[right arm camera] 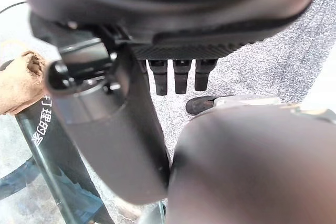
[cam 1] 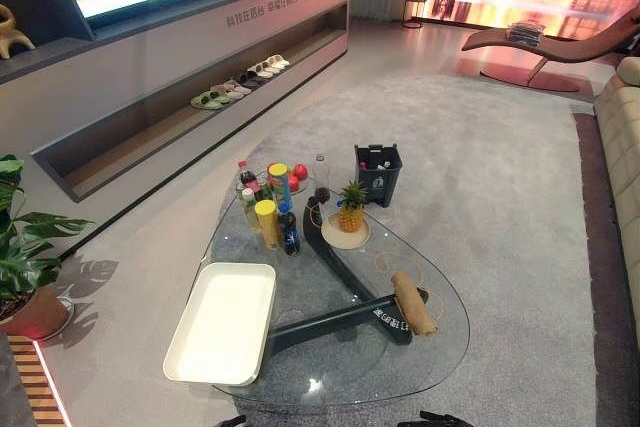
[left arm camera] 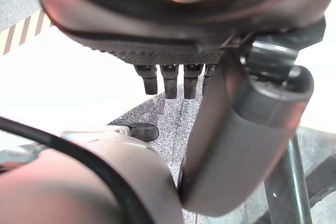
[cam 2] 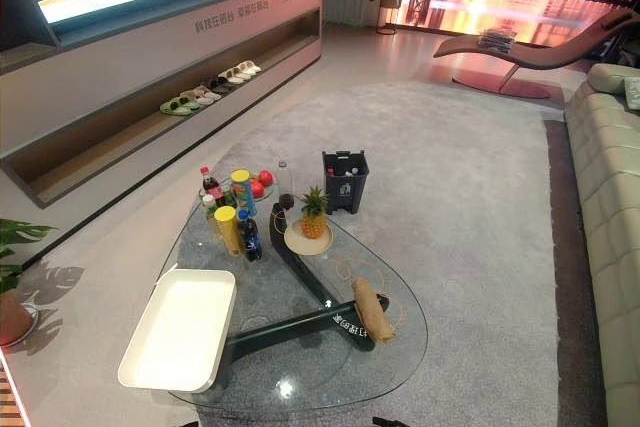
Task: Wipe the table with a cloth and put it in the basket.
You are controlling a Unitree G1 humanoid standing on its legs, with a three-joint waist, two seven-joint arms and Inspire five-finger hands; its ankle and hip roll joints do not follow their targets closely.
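Left eye view: glass table (cam 1: 440, 342) on grey carpet (cam 1: 480, 147). At table's left end, a white tray (cam 1: 222, 322), nothing in it. Behind it, a cluster of bottles and cans (cam 1: 268, 209), incl. a yellow can (cam 1: 266, 223) and a dark bottle (cam 1: 289, 234), with red fruit (cam 1: 298, 174) at the back. Middle: pineapple (cam 1: 350, 209) upright on a small plate (cam 1: 330, 235). Beyond the table's far edge, on the carpet, a dark basket (cam 1: 379, 174) with items inside. Right side of table: tan cloth (cam 1: 412, 303), rolled up, lying on the glass above the dark table base (cam 1: 330, 322), well apart from the basket, no hand touching it.

Left wrist view: left hand (left arm camera: 173, 74) hangs down, fingers (left arm camera: 170, 81) straight and relaxed, thumb alongside, holding nothing; carpet below.

Right wrist view: right hand (right arm camera: 181, 69) likewise, fingers (right arm camera: 180, 77) straight, loose, nothing held; cloth end (right arm camera: 18, 80) shows on the glass off to one side, apart from the hand.
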